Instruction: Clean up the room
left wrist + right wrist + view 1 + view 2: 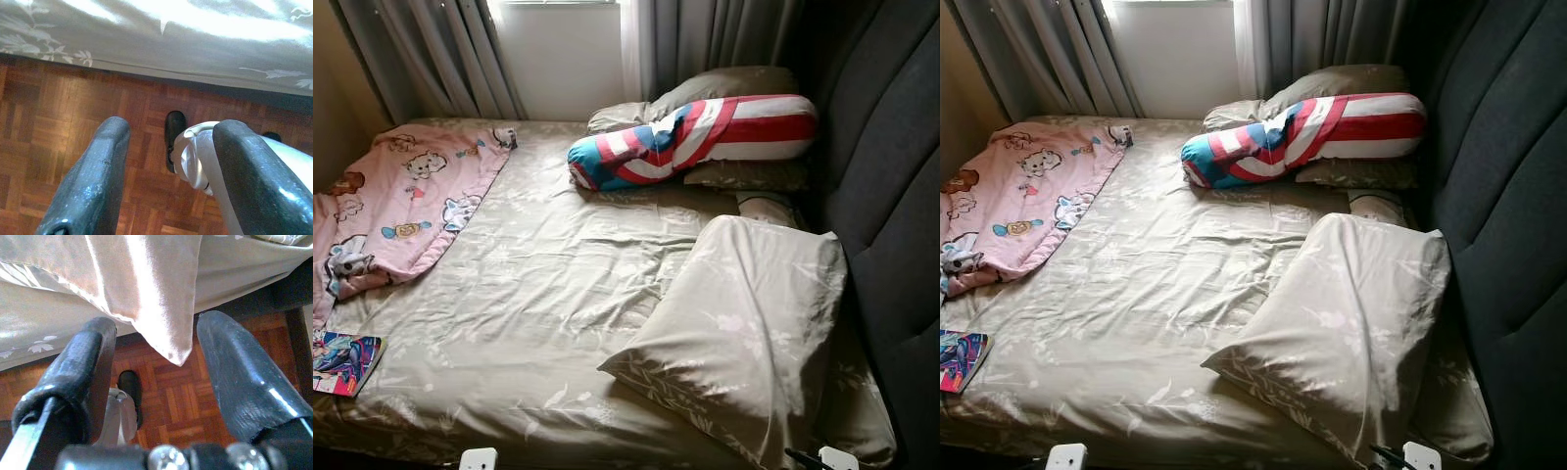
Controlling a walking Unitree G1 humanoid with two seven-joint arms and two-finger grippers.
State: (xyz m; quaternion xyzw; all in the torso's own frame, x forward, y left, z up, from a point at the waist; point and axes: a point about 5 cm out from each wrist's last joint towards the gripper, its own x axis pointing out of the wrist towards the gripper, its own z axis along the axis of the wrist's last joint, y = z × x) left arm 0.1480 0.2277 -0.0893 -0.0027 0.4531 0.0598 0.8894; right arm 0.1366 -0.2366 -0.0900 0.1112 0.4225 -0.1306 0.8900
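Both end effectors are hanging spread over parquet floor (58,147) beside the bed (538,294): left end effector (166,132), right end effector (156,333) above a pillow (744,333) corner. A pink blanket (401,206) is lying at the bed's left.

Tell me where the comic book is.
The comic book lies on the bed at its near left corner in the left eye view, just below the pink cartoon blanket.
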